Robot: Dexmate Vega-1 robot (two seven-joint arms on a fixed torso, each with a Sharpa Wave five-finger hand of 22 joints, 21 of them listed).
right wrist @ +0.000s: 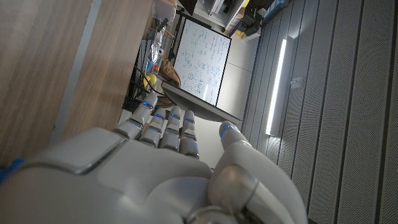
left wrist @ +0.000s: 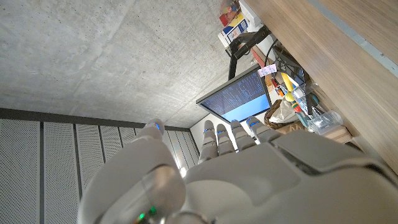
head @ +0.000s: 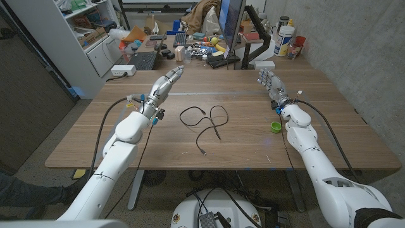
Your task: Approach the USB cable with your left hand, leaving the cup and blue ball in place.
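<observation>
Green thing (head: 276,126) at 3 o'clock of cable (head: 205,126), just beside right arm: too small to tell. Clutter (head: 202,47) at tabletop (head: 148,149) 12 o'clock edge partly too small to identify. Monitor (head: 231,25) cut off by frame top.

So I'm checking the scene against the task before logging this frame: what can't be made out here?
- Cup and blue ball: not identifiable; the small green thing beside the right hand is too small in the head view.
- USB cable: connector ends too small to tell.
- Left hand: back hidden; the wrist view shows its palm side.
</observation>
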